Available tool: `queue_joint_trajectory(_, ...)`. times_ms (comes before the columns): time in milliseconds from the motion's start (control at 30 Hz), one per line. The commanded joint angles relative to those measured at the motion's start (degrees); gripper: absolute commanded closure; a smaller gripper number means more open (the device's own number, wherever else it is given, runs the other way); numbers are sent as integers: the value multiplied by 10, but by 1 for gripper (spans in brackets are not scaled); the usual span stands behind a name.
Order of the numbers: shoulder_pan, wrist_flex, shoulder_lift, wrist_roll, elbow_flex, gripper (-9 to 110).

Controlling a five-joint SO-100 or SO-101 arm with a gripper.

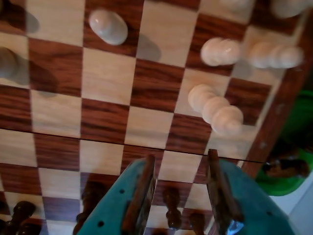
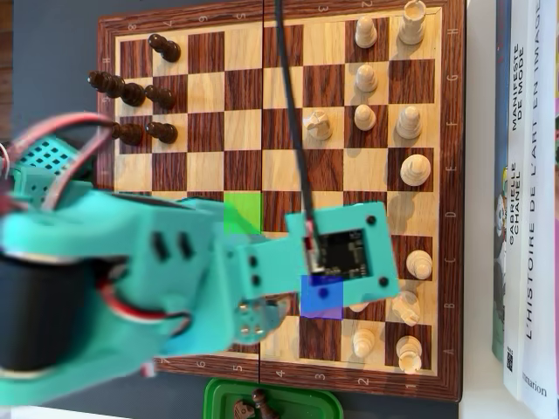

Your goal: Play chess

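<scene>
In the wrist view, the tool hangs open and empty at bottom centre over the chessboard. White pieces fill the upper right. Dark pieces, blurred, apparently pawns, stand below. In the overhead view, the arm hides the board's lower left; books lie at right.

In the overhead view the teal arm covers the lower left of the chessboard, hiding whatever stands on those squares; the fingers lie unseen beneath it; the green container is cut by the bottom edge; in the wrist view the dark pieces are blurred and cropped, and the white pieces at top are cut off.
</scene>
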Motion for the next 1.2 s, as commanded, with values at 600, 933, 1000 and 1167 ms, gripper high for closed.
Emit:
queue_joint_trajectory(600,34,-8,-38,-18,-83,85)
queue_joint_trajectory(933,39,-9,-78,-19,-116,85)
queue_joint_trajectory(1000,40,-6,-92,-19,-131,85)
queue_joint_trajectory(1167,41,-8,-108,-20,-142,85)
